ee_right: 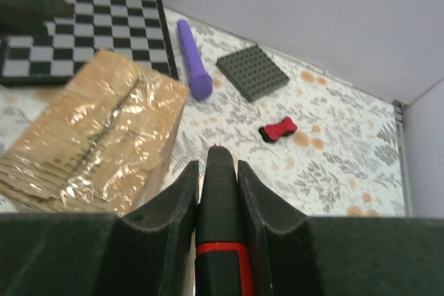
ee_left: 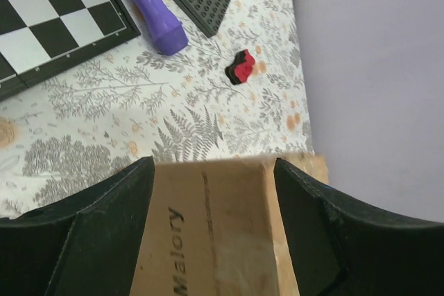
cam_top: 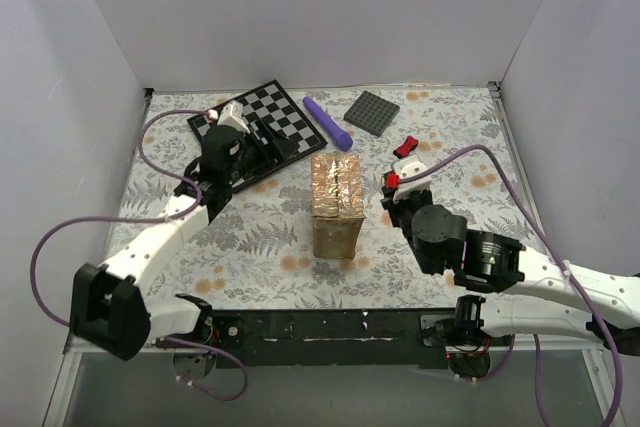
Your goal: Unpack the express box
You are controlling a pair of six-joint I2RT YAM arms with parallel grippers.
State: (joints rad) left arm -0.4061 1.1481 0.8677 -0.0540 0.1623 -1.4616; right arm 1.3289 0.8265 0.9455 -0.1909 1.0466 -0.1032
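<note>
The express box [cam_top: 336,192], a brown carton with glossy tape across its shut top flaps, stands upright mid-table. My left gripper [cam_top: 263,140] hovers just left of it over the chessboard's edge and is open. In the left wrist view the carton's printed side [ee_left: 215,227] fills the gap between the spread fingers [ee_left: 111,227]; I cannot tell whether they touch it. My right gripper [cam_top: 393,187] sits right of the box, apart from it. It is shut [ee_right: 217,166] on a black tool with a red band [ee_right: 219,220], tip pointing forward. The taped top [ee_right: 97,136] shows to its left.
A chessboard [cam_top: 285,112] lies at the back left, a purple cylinder [cam_top: 328,122] beside it, and a dark grey studded plate [cam_top: 372,112] further right. A small red and black clip [cam_top: 405,146] lies behind the right gripper. White walls enclose the floral-patterned table.
</note>
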